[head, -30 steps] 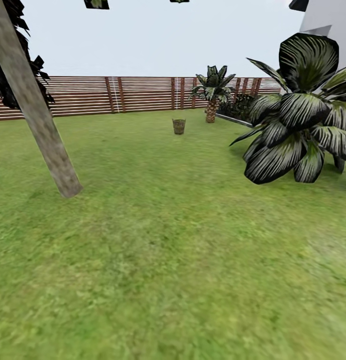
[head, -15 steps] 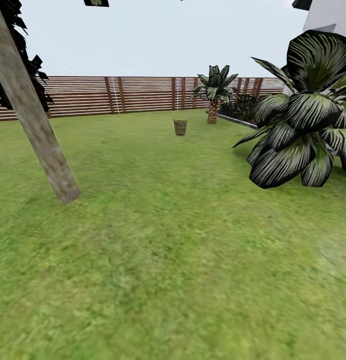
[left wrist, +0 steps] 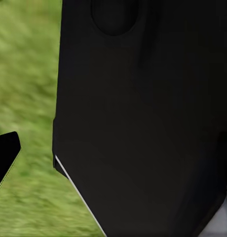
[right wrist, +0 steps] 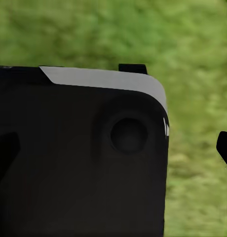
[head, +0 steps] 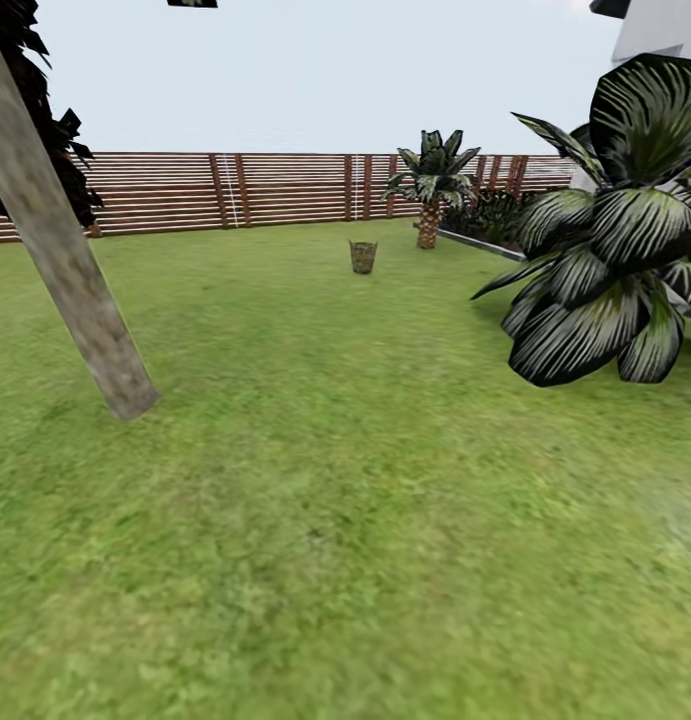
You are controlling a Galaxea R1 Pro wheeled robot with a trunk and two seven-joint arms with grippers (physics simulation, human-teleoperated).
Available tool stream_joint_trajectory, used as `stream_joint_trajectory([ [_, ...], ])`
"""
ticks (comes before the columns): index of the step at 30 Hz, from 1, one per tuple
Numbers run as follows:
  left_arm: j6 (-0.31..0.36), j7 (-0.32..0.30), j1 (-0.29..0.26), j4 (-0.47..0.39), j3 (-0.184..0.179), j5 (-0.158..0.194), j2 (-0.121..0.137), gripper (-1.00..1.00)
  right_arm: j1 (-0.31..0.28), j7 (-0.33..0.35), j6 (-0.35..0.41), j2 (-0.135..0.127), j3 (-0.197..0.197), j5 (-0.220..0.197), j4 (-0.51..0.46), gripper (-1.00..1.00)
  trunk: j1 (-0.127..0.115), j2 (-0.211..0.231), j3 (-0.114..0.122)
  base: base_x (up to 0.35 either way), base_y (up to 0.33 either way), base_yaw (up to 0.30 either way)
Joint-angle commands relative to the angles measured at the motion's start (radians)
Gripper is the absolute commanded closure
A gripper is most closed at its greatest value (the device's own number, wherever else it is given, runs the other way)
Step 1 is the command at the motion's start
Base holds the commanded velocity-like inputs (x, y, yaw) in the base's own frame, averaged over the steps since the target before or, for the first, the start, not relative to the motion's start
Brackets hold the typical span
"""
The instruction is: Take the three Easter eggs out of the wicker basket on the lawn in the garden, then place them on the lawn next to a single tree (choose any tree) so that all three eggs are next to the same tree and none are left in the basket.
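Observation:
The wicker basket (head: 362, 257) stands upright far off on the lawn (head: 345, 480), a little in front of the fence. It is too small here to tell whether the Easter eggs are in it. The tree (head: 65, 260), with a thick pale mottled trunk, leans across the head view's left, its foot in the grass nearer to me than the basket. Both wrist views look down past black robot body panels (left wrist: 143, 118) (right wrist: 79, 158) onto blurred grass. A black tip (left wrist: 4, 155) (right wrist: 225, 147) juts in at the edge of each; the jaws' state is not readable.
A brown slat fence (head: 235, 188) closes the lawn at the back. A short scaly-trunked palm (head: 430, 195) stands right of the basket by a raised bed edge (head: 475, 243). A large dark-leaved palm (head: 615, 240) fills the right, with a white wall (head: 665, 30) behind it.
The whole head view has shifted: the camera has moved forward, so the tree's foot, the basket and the big palm sit slightly lower and larger. Nothing on the lawn has moved.

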Motion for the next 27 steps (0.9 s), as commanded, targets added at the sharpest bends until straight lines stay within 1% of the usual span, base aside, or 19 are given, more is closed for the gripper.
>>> stream_joint_trajectory([
  [1, -0.001, 0.0, 0.0, 0.0, 0.005, 0.001, 0.0, -1.0, -0.001, 0.001, -0.003, 0.0, 0.0, 0.001, 0.001, -1.0, 0.001, 0.0, -0.001, 0.314, 0.106, 0.0],
  [10, -0.001, 0.0, 0.0, 0.0, 0.005, 0.001, -0.001, -1.0, -0.001, 0.001, -0.008, -0.001, -0.001, -0.003, -0.001, -1.0, 0.001, 0.0, -0.001, 0.314, 0.106, -0.021],
  [27, -0.001, 0.0, 0.0, 0.0, 0.005, 0.001, -0.001, -1.0, -0.001, 0.002, -0.008, -0.002, -0.001, -0.004, -0.001, -1.0, 0.001, 0.0, 0.001, 0.314, 0.106, -0.264],
])
